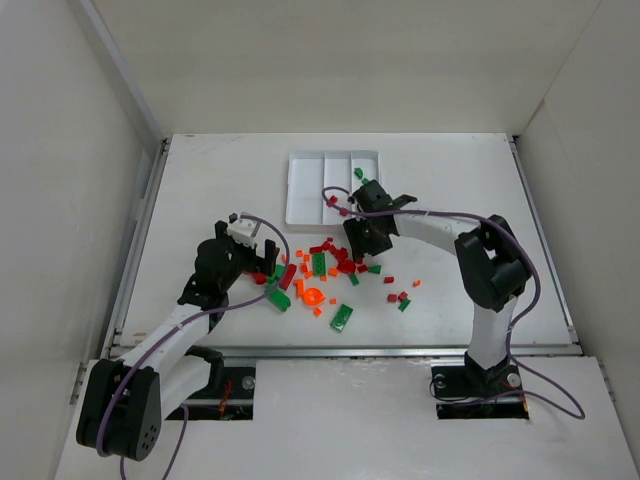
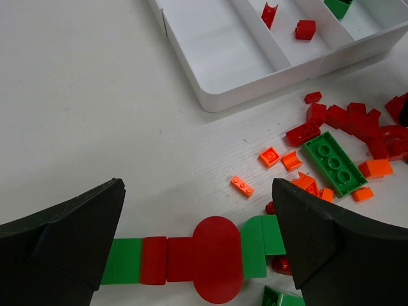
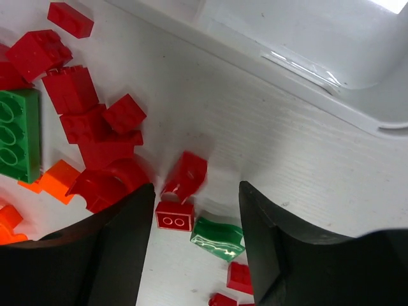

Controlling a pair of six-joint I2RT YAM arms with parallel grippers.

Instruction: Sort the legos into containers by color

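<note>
Gaping wide, the left gripper (image 2: 197,191) straddles a red-green brick row (image 2: 217,255) lying jaw to jaw; right gripper (image 3: 197,191) half-open.

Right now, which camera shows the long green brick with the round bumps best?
The left wrist camera: the long green brick lies whole there, with its bumps clear. The right wrist camera cuts the brick off at the left edge. The top camera shows the brick whole but very small.
</note>
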